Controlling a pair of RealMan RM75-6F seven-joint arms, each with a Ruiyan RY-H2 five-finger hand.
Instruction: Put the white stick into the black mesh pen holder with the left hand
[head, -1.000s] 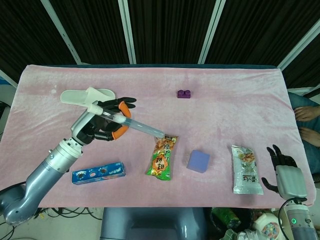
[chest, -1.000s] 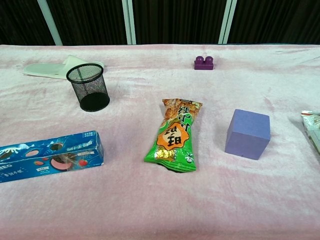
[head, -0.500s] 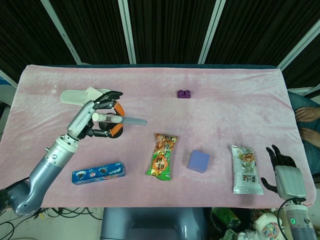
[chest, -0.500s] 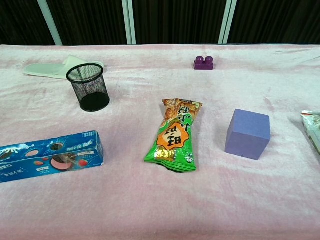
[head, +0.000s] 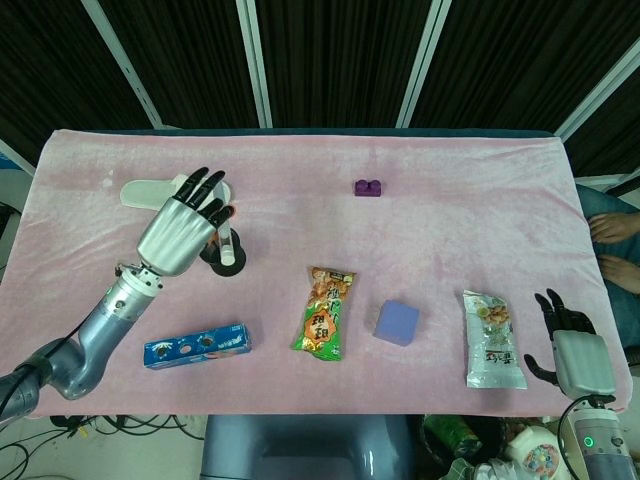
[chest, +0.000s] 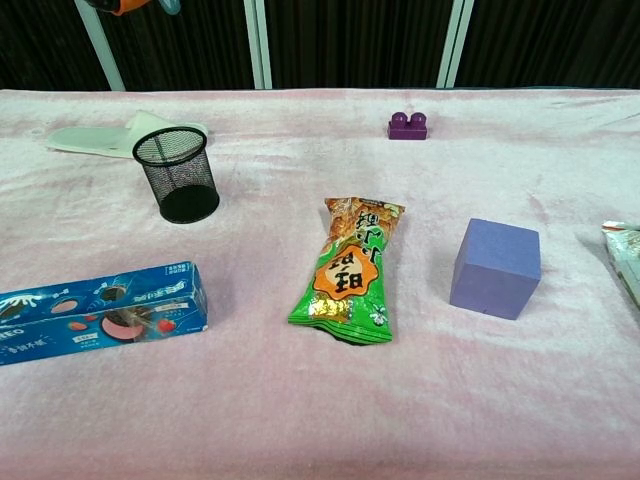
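Note:
The black mesh pen holder (chest: 177, 175) stands upright and empty at the left of the pink cloth; in the head view its black base shows beside my left hand (head: 180, 230). That hand hovers over the holder, its back to the camera, and holds the white stick (head: 226, 241) nearly upright, pointing down at the opening. The chest view catches just an orange fingertip (chest: 125, 5) and the stick's lower end (chest: 170, 5) at the top edge, well above the holder. My right hand (head: 568, 342) hovers open at the table's near right corner.
A white slipper (head: 148, 193) lies just behind the holder. A blue cookie box (head: 196, 346) sits near the front left. A green snack bag (head: 323, 314), a purple cube (head: 397, 322), a white snack pack (head: 493, 340) and a small purple brick (head: 369, 187) lie to the right.
My left hand has rolled over above the holder, swinging the stick from lying level and pointing right to nearly upright. Its fingertip and the stick's end now enter the chest view's top edge.

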